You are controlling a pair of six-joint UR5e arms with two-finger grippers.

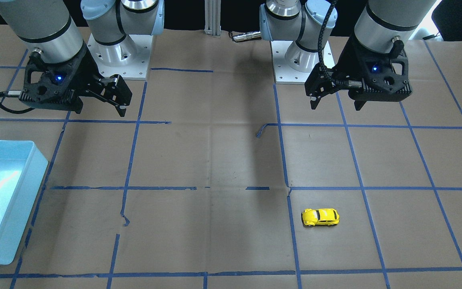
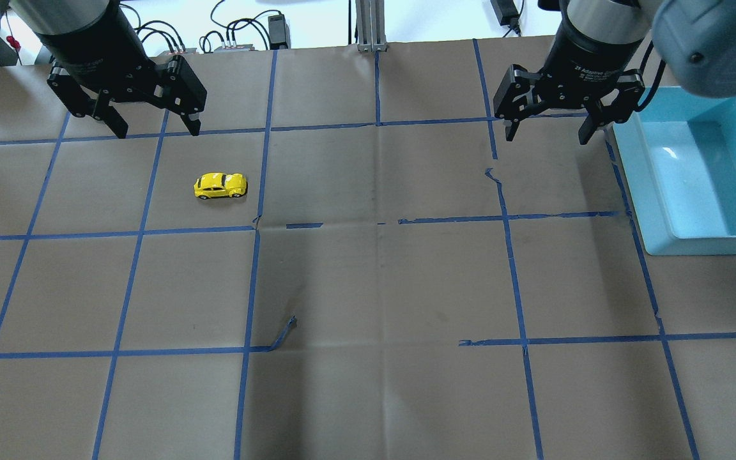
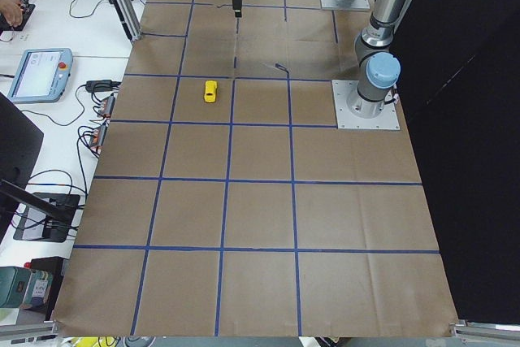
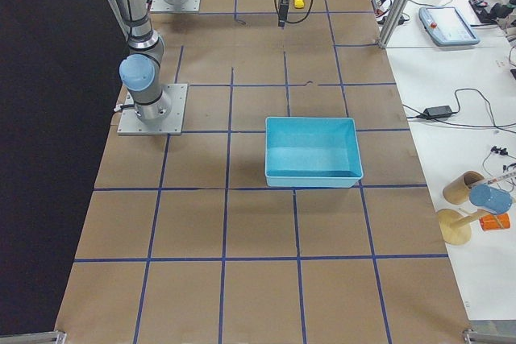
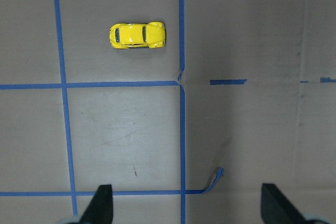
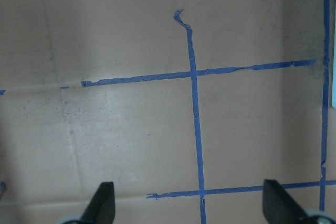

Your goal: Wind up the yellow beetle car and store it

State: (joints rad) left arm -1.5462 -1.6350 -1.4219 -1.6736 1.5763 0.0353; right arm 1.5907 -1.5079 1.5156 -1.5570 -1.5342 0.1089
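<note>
Brown gridded table (image 2: 381, 287) bears yellow beetle car (image 2: 220, 186) (blue bin (image 2: 694, 245) well apart).

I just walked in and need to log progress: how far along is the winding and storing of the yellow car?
Nothing looks done yet. The yellow beetle car sits on the table, untouched, far from the blue bin, which holds nothing. Nothing is in hand: the left end effector and right end effector hang open. Left: grasp, wind, store.
</note>
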